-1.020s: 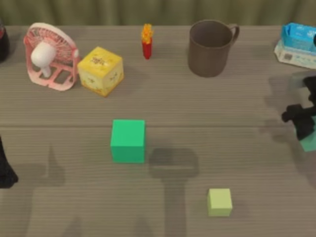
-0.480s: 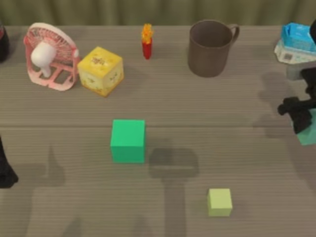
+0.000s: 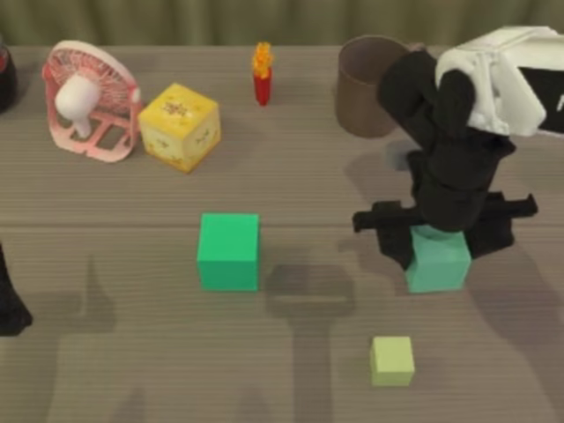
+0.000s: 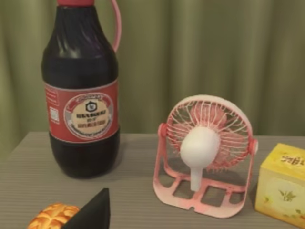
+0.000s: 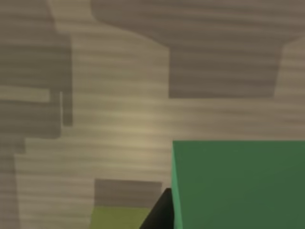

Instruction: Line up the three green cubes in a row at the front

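My right gripper [image 3: 441,243] is shut on the mid-sized teal-green cube [image 3: 437,261], right of the table's middle. In the right wrist view this teal-green cube [image 5: 238,186] fills the corner beside one black finger [image 5: 159,214]. The larger bright green cube [image 3: 228,251] rests left of centre, a cube-width gap away from the gripper. The small pale yellow-green cube [image 3: 392,360] lies nearer the front, just below the held cube, and the right wrist view shows a sliver of this pale cube [image 5: 119,217]. My left gripper [image 3: 9,308] is parked at the table's left edge.
At the back stand a yellow patterned cube [image 3: 179,126], a pink fan [image 3: 88,101], a red fries toy [image 3: 262,73] and a brown mug [image 3: 361,84] partly behind my right arm. A dark sauce bottle [image 4: 83,95] and a bread roll [image 4: 50,217] sit far left.
My right arm has swung in from the table's right edge toward the middle, carrying the teal-green cube with it. Both other green cubes and the left arm have stayed put.
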{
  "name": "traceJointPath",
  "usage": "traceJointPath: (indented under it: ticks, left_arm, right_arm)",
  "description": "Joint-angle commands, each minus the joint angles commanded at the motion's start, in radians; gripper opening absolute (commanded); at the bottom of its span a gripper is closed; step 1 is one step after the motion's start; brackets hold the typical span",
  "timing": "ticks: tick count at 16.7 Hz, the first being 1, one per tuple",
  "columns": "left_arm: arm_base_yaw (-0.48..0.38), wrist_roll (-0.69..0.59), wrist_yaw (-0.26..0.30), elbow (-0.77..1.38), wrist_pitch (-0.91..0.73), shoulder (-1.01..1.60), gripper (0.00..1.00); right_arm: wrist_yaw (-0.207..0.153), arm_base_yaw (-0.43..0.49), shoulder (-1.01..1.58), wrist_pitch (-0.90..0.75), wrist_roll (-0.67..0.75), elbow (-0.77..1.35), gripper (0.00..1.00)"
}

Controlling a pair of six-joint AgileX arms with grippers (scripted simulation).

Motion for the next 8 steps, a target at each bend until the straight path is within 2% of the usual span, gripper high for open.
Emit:
traceJointPath:
  ticks: [4,6,8]
  left_arm:
    - [0.000,0.000,0.000,0.000,0.000,0.000,1.00]
    - [0.000,0.000,0.000,0.000,0.000,0.000,1.00]
    - [0.000,0.000,0.000,0.000,0.000,0.000,1.00]
  right_arm:
    - [0.005,0.234,-0.008,-0.024,0.302,0.018,0.00]
    - [0.009,0.321,-0.020,-0.028,0.395,0.023,0.00]
    - [0.012,0.370,-0.031,-0.027,0.446,0.024,0.00]
